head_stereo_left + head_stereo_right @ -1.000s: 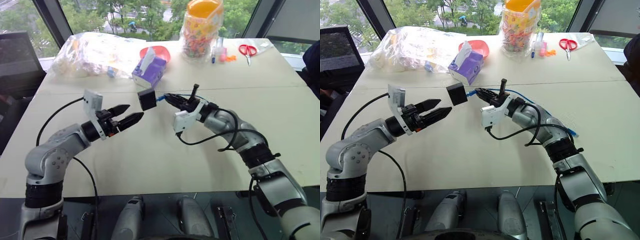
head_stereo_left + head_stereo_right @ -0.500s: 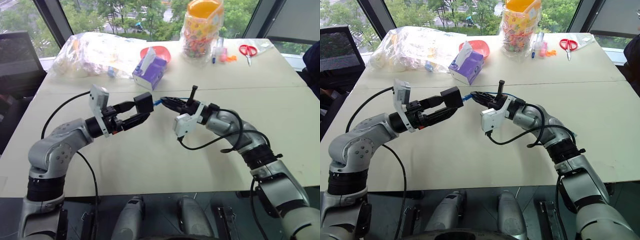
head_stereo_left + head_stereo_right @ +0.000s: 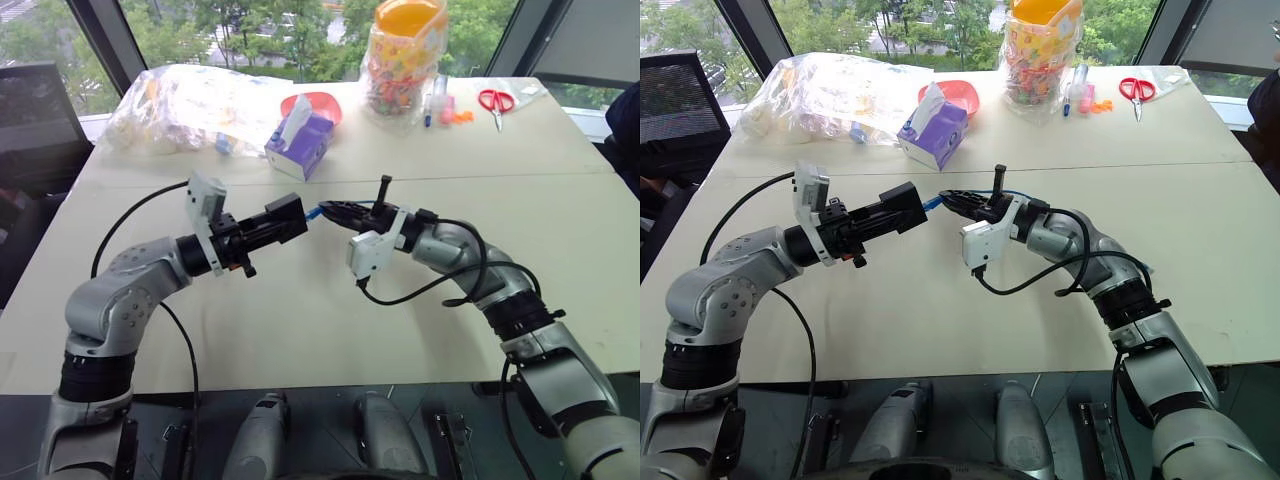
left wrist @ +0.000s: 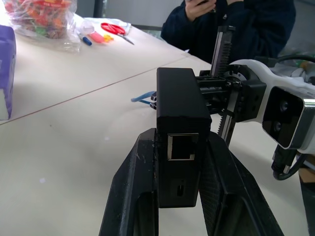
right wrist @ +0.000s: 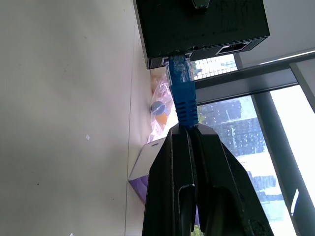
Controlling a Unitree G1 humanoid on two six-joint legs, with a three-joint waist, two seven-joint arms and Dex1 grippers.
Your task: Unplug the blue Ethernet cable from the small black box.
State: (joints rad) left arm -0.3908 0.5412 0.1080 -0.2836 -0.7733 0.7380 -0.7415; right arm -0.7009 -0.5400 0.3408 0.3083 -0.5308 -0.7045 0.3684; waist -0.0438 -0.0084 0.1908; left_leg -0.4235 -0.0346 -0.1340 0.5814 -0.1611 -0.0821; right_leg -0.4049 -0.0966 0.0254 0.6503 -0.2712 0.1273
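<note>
Left gripper [image 4: 179, 162] clamps the small black box [image 4: 178, 128]; right gripper [image 5: 189, 135] pinches the blue Ethernet cable [image 5: 181, 98], plug seated. Next: release the cable.

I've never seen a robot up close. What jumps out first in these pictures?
Above the middle of the table, both arms meet over a small black box: the left gripper clamps it, and the right gripper pinches the blue cable plugged into it. Along the far edge by the window sit a purple tissue box, a candy jar and red scissors.
</note>
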